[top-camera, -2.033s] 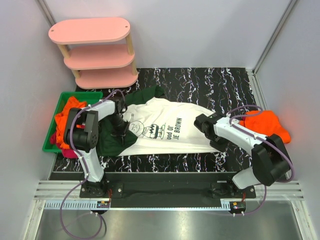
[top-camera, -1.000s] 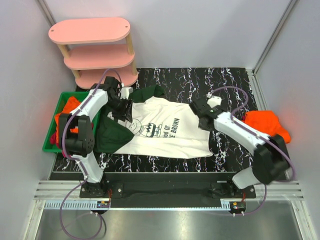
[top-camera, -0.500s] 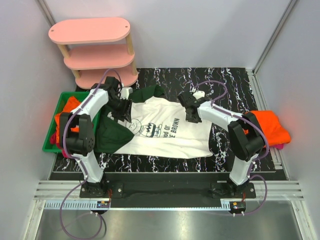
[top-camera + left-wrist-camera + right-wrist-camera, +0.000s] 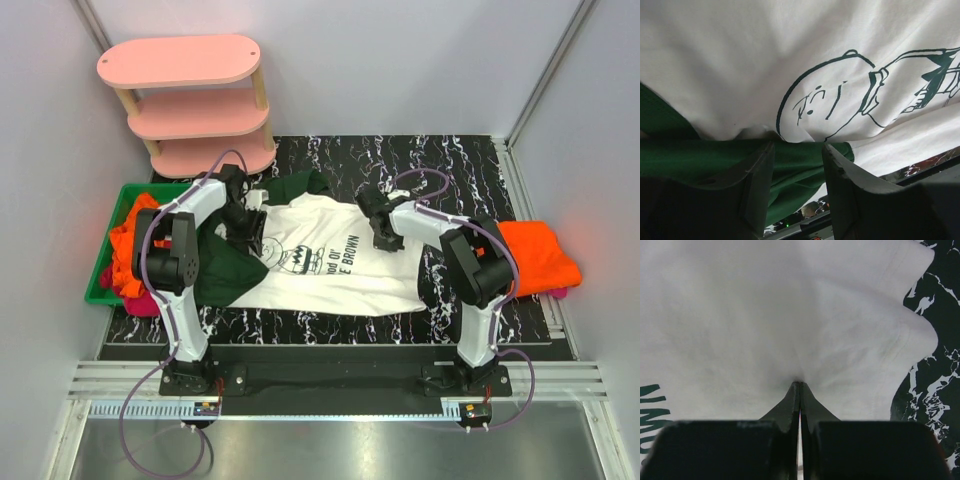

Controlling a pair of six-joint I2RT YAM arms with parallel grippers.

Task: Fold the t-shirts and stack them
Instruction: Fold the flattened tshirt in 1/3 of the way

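The white t-shirt (image 4: 330, 285) with dark green sleeves and a cartoon face lies spread on the black marbled table (image 4: 450, 165). My left gripper (image 4: 246, 222) rests at its left shoulder. In the left wrist view its jaws (image 4: 797, 146) stand apart, straddling the green sleeve cloth (image 4: 790, 167) below the printed face. My right gripper (image 4: 385, 232) sits on the shirt's upper right part. In the right wrist view it (image 4: 800, 383) is shut, and white cloth (image 4: 740, 315) puckers at its tips. An orange t-shirt (image 4: 535, 250) lies folded at the right.
A green bin (image 4: 100, 290) at the left edge holds orange and magenta cloth (image 4: 130, 240). A pink three-tier shelf (image 4: 190, 100) stands at the back left. Grey walls close in both sides. A magenta edge (image 4: 560, 293) peeks from under the orange t-shirt.
My right gripper has moved back and left from the shirt's lower right edge and its arm has folded in. My left gripper has shifted slightly toward the back. The shirt lies much as before.
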